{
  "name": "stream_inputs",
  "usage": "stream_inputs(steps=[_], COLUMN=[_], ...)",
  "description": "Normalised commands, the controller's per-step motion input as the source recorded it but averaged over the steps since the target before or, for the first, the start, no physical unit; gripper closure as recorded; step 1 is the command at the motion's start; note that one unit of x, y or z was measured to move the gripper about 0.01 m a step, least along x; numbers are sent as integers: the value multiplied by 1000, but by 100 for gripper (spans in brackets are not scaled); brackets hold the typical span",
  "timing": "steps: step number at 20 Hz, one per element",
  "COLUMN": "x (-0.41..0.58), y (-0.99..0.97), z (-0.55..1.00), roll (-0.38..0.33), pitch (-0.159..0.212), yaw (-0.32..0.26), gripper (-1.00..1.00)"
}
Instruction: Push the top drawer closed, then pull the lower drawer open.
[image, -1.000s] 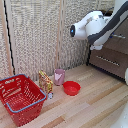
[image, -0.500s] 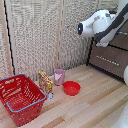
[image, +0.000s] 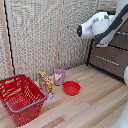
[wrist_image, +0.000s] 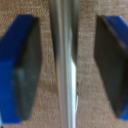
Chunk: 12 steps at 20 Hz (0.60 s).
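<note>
Straddling blurred silver handle (wrist_image: 65, 65), jaws apart.

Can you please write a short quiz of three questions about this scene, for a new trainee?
1. True or false: in the wrist view a silver bar handle stands between the gripper fingers.
2. Which colour is the basket on the floor? A green, B red, C white.
3. Fill in: the bowl lies on the wooden ____.

Key: 1 true; 2 B; 3 floor.
</note>
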Motion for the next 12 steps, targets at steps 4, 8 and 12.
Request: stream_inputs(steps=[4, 8, 12], x=[-1, 0, 0], y=[576, 319, 16], z=[-95, -264, -438], roll=[-99, -27, 0], pitch=[-36, -11, 0], yaw=[0, 15, 55], gripper=[-100, -100, -100])
